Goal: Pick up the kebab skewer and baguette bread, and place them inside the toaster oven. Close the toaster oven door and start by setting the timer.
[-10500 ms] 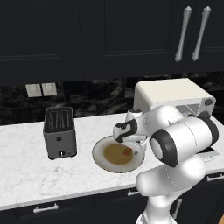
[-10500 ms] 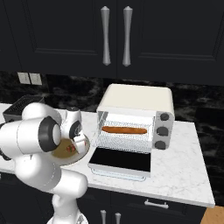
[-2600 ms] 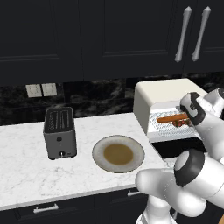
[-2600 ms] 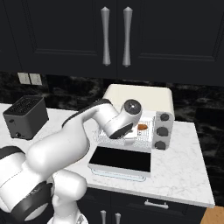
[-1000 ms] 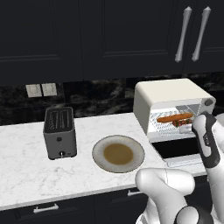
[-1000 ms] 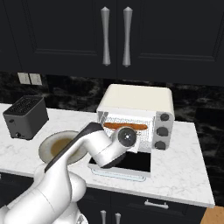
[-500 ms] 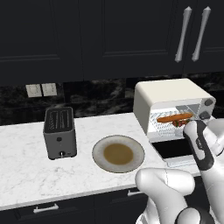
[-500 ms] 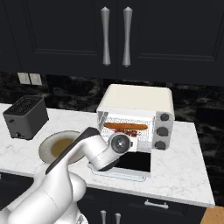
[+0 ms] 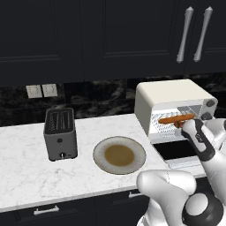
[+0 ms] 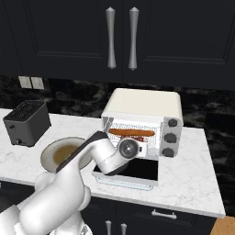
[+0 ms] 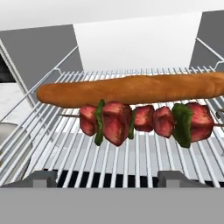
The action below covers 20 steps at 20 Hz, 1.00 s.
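The tool (image 11: 105,178) sits right at the oven (image 10: 143,106) mouth with its tips spread wide and nothing between them, and the skewer (image 11: 140,121) lies just ahead of it on the wire rack (image 11: 131,157), long axis crosswise to the tool. The baguette (image 11: 131,89) runs parallel right behind it. Both are in, so I'd guess the door (image 10: 137,170) is next; it's hanging flat over the desk (image 9: 26,163), with the plate (image 9: 119,154) and toaster (image 9: 60,133) off to the left.

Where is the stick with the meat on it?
The kebab skewer lies on the wire rack inside the toaster oven, just in front of the baguette bread, seen close up in the hand view.
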### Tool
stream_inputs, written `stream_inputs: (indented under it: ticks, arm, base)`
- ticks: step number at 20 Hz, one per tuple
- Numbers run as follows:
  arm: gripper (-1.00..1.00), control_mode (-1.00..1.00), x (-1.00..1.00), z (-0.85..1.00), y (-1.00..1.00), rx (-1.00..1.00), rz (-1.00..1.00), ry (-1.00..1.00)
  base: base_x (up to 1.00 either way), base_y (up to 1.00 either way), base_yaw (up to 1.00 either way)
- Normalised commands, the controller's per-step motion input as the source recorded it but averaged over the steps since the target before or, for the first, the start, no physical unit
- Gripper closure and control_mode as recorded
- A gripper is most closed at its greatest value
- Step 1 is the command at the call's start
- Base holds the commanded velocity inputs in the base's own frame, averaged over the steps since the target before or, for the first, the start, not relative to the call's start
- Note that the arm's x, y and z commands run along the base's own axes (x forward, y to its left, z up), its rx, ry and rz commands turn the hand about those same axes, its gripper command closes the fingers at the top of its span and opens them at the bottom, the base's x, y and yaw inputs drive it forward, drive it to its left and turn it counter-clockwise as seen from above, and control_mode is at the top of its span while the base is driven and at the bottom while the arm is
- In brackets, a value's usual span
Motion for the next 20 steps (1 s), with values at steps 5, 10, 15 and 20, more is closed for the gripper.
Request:
stream_inputs:
  ticks: [5, 10, 15, 20]
  arm:
    - [-1.00, -1.00, 0.00, -0.14, -0.09, 0.00, 0.00, 0.00]
    - [-1.00, -1.00, 0.08, -0.07, 0.00, 0.00, 0.00, 0.00]
    - [-1.00, -1.00, 0.12, -0.03, 0.00, 0.00, 0.00, 0.00]
    - [-1.00, -1.00, 0.01, -0.10, -0.04, -0.01, -0.01, 0.00]
  base:
    - [0.00, 0.00, 0.00]
    - [0.00, 0.00, 0.00]
    - [0.00, 0.00, 0.00]
    - [0.00, 0.00, 0.00]
